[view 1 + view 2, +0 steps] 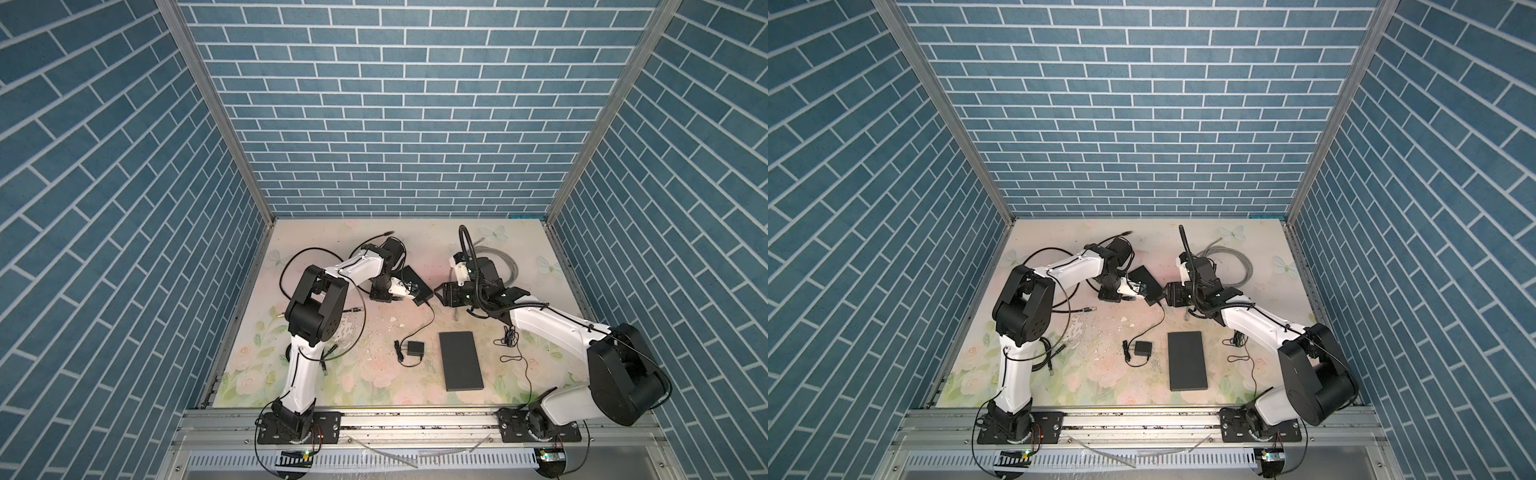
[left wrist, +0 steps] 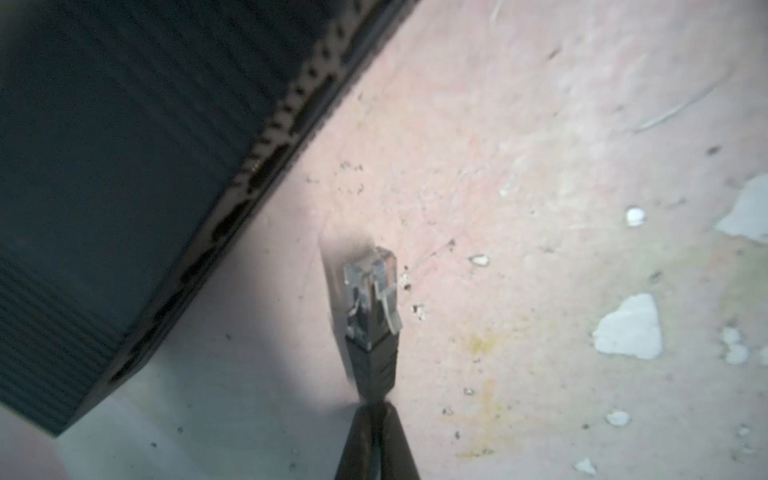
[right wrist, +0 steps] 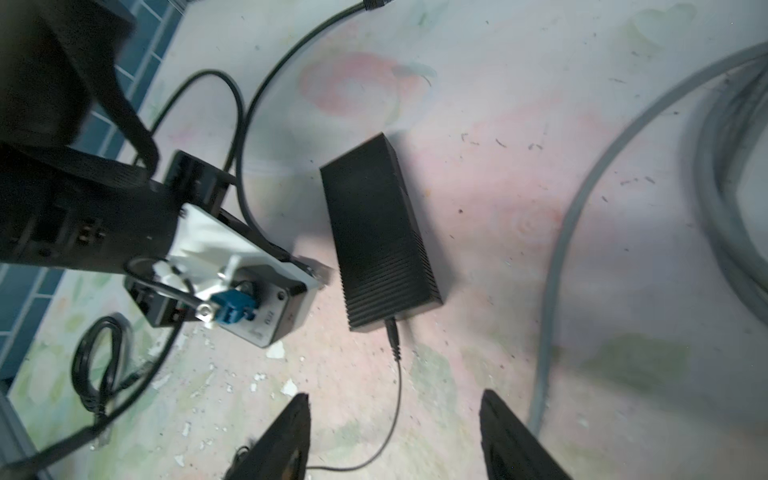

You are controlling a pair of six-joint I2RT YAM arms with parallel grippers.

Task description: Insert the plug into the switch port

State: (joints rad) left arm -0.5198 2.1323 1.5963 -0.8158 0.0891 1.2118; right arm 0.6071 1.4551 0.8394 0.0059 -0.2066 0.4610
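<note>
Gripping the black boot of the plug (image 2: 370, 299), the left gripper (image 2: 374, 409) is standing clenched at the lower middle of the left wrist view, and its two fingers (image 2: 357, 444) are pressing together on the cable end. The plug is pointing upward in the frame from the fingers, showing its clear head and its latch tab. It is hanging over the pink table (image 2: 540, 124), just beside its own shadow, and I cannot tell if the tip is touching the surface. It is staying apart from the black ribbed box (image 2: 124, 166), which is filling the upper left of this view with a blurred row of dark openings along its side.

In both top views the box (image 1: 417, 282) (image 1: 1146, 282) is lying near the middle of the table, between the two arms. The right gripper (image 3: 395, 395) is released; its jaws are standing wide apart at the bottom of the right wrist view and are grasping nothing. In both top views it (image 1: 437, 293) (image 1: 1168, 291) is hovering just to the right of the box.

A thin cord (image 3: 397, 374) is leaving the lower end of the box and running down the frame toward a small black block (image 1: 415, 348). A flat black slab (image 1: 461, 359) is lying to the right of this block, and a grey cable coil (image 1: 498, 262) is resting in the upper right part of the table
</note>
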